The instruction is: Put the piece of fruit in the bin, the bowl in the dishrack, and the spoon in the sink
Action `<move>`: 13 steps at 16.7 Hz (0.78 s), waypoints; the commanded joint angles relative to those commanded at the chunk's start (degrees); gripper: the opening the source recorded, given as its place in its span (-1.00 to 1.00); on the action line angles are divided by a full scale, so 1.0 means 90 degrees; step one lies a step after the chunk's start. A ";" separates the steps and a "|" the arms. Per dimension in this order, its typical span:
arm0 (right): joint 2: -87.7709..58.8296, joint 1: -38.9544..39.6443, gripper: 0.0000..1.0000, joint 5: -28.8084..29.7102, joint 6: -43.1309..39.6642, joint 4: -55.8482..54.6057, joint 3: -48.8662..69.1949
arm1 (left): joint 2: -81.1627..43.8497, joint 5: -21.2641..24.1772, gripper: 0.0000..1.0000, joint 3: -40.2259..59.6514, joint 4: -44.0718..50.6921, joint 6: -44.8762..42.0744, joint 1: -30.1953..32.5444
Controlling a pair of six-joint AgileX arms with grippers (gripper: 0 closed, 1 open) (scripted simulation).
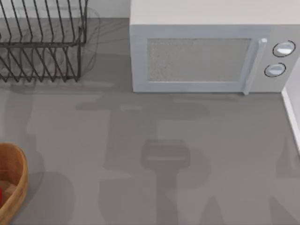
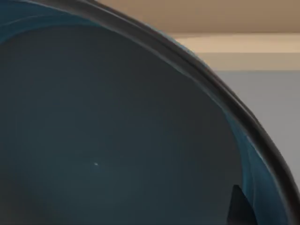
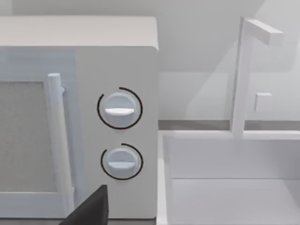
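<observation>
The top view covers the bench (image 1: 187, 154) from near edge to far edge.

1. Near edge, left side: the bin (image 1: 18, 185) sits partly inside the frame. A red patch at its inner edge is the piece of fruit (image 1: 1, 194), lying inside the bin. Judgement: the fruit step is complete.

2. Left wrist view: the bowl (image 2: 108, 131) is very close to the camera, with the blue-teal interior and the dark rim visible. A dark point at the lower edge of this picture may be a finger of the left end effector (image 2: 240, 208). Whether the left end effector is open, closed or gripping the bowl cannot be told. Judgement: the bowl step is in hand and not finished.

3. Far edge, left side: the dishrack (image 1: 42, 42) holds no bowl.

4. Far edge, centre to right: a white microwave (image 1: 206, 51).

5. Right wrist view: the microwave dials, and beside them the white sink (image 3: 225, 187) with its faucet (image 3: 241, 79). The visible part of the basin holds no spoon. A dark tip of the right end effector (image 3: 91, 211) shows; its state cannot be told.

Remaining: bowl, spoon.
</observation>
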State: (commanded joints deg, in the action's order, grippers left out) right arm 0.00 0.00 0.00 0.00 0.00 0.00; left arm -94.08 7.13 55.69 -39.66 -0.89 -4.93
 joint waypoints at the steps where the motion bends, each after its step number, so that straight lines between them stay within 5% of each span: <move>1: 0.0000 0.0000 1.00 0.0000 0.0000 0.0000 0.0000 | -0.0241 -0.0039 -1.00 -0.0096 -0.0312 -0.0001 0.0040; 9: 0.0000 0.0000 1.00 0.0000 0.0000 0.0000 0.0000 | -0.0722 -0.0120 -1.00 -0.0308 -0.0880 -0.0001 0.0123; 13: 0.0000 0.0000 1.00 0.0000 0.0000 0.0000 0.0000 | -0.0722 -0.0120 -0.40 -0.0308 -0.0880 -0.0001 0.0123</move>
State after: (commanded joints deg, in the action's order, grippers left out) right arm 0.00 0.00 0.00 0.00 0.00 0.00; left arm -100.58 6.05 52.93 -47.58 -0.90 -3.82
